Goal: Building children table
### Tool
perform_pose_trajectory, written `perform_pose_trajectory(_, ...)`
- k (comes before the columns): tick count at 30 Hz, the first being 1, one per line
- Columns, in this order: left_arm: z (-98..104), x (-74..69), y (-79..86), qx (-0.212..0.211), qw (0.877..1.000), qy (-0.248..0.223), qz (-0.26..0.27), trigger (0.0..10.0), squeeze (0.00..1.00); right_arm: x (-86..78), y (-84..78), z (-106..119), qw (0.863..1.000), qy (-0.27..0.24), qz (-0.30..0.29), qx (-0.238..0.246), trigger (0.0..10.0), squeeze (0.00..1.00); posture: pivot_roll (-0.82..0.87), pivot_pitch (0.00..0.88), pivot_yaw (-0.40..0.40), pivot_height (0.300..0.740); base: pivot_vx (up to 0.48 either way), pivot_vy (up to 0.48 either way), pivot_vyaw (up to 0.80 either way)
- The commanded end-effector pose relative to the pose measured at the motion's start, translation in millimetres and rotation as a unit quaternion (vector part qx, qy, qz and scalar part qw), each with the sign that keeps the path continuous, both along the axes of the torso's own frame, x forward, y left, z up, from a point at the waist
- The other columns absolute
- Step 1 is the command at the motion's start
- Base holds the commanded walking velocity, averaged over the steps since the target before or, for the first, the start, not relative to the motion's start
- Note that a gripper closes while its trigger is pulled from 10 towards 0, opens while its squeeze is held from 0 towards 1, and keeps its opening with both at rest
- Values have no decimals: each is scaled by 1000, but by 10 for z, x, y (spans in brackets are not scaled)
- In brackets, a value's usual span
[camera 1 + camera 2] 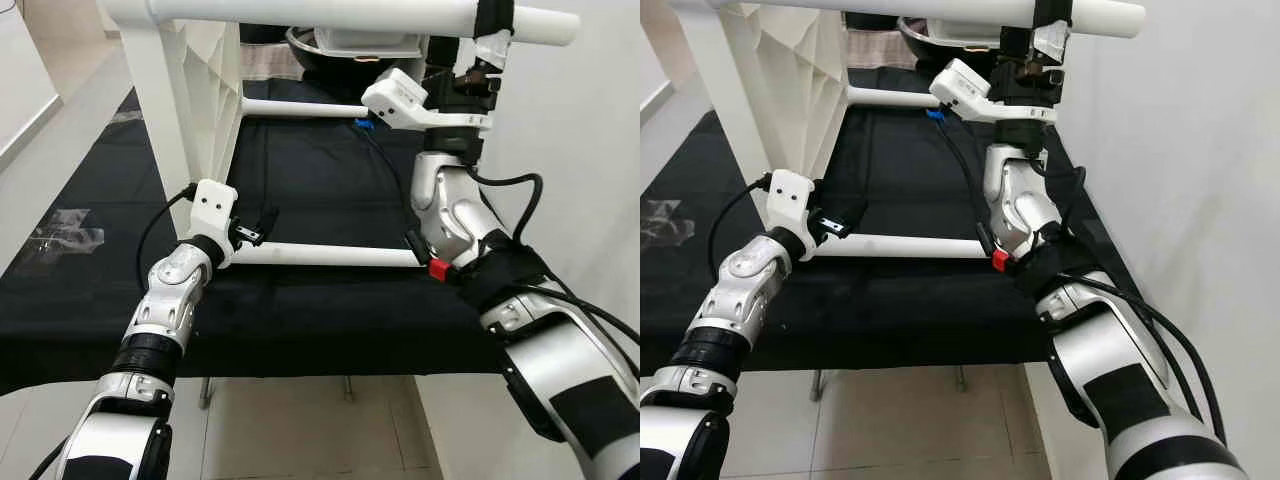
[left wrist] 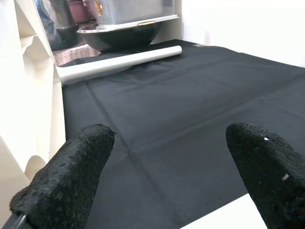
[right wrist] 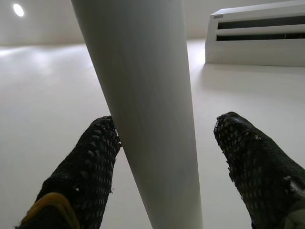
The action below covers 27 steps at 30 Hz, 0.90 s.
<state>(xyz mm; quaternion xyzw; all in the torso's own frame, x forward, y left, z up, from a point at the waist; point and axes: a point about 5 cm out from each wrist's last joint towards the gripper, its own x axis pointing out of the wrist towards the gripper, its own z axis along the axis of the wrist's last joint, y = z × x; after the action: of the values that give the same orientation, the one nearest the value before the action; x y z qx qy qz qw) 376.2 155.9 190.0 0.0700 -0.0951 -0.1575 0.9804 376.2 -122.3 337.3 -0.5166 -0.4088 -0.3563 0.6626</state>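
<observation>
The white frame stands partly built at twelve o'clock on the black worktop, my right hand spread around its top rail, my left hand apart above the lower rail, tabletop seemingly still to fit.

Table frame: plain white plastic, with white round bars. Worktop cloth: plain black, under a dark bowl with a silver rim. Arms: silver with black bands and a red clip; gripper fingers: black, dotted texture.
</observation>
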Motion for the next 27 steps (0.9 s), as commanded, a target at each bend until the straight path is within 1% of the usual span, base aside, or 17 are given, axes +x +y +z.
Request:
perform_pose_trajectory(1, -35, 6, 35, 8, 1000, 4, 11, 10000, 0, 6, -13, 58, 1000, -13, -2, 6, 10000, 0, 57, 116, -81, 740, 0, 0, 0)
perform_pose_trajectory(4, -61, 2, 41, 4, 1000, 7, 20, 10000, 0, 25, -17, 71, 1000, -14, -3, 9, 10000, 0, 59, 117, -82, 740, 0, 0, 0)
perform_pose_trajectory(7, -101, 0, 53, 10, 999, 11, 39, 10000, 0, 48, -16, 80, 1000, -16, -3, 10, 10000, 0, 60, 116, -83, 740, 0, 0, 0)
perform_pose_trajectory(14, -148, -13, 53, 6, 999, 15, 46, 10000, 0, 61, -11, 86, 1000, -17, -1, 10, 10000, 0, 58, 114, -84, 740, 0, 0, 0)
perform_pose_trajectory(17, -165, -16, 69, 11, 998, 17, 54, 10000, 0, 71, -11, 89, 1000, -16, 1, 14, 10000, 0, 58, 112, -86, 740, 0, 0, 0)
perform_pose_trajectory(18, -169, -14, 81, 15, 998, 16, 59, 10000, 0, 79, -10, 93, 1000, -13, 6, 16, 8471, 0, 58, 112, -86, 740, 0, 0, 0)
perform_pose_trajectory(19, -177, -3, 132, 19, 996, 18, 80, 10000, 0, 88, -9, 97, 1000, -12, 14, 19, 0, 0, 56, 108, -84, 740, 0, 0, 0)
perform_pose_trajectory(20, -177, -3, 132, 19, 996, 18, 80, 10000, 0, 88, -9, 97, 1000, -12, 14, 19, 0, 0, 56, 108, -84, 740, 0, 0, 0)
perform_pose_trajectory(22, -196, 11, 190, 31, 994, 23, 106, 10000, 0, 92, -9, 100, 1000, -11, 17, 21, 0, 0, 56, 108, -84, 740, 0, 0, 0)
perform_pose_trajectory(23, -196, 11, 190, 31, 994, 23, 106, 10000, 0, 92, -9, 100, 1000, -11, 17, 21, 0, 0, 56, 108, -84, 740, 0, 0, 0)
perform_pose_trajectory(24, -207, 15, 213, 36, 992, 26, 117, 10000, 0, 93, -9, 102, 1000, -11, 17, 22, 0, 0, 56, 108, -84, 740, 0, 0, 0)
perform_pose_trajectory(27, -227, 25, 287, 27, 989, 34, 142, 10000, 0, 92, -10, 111, 999, -11, 22, 27, 0, 0, 56, 108, -84, 740, 0, 0, 0)
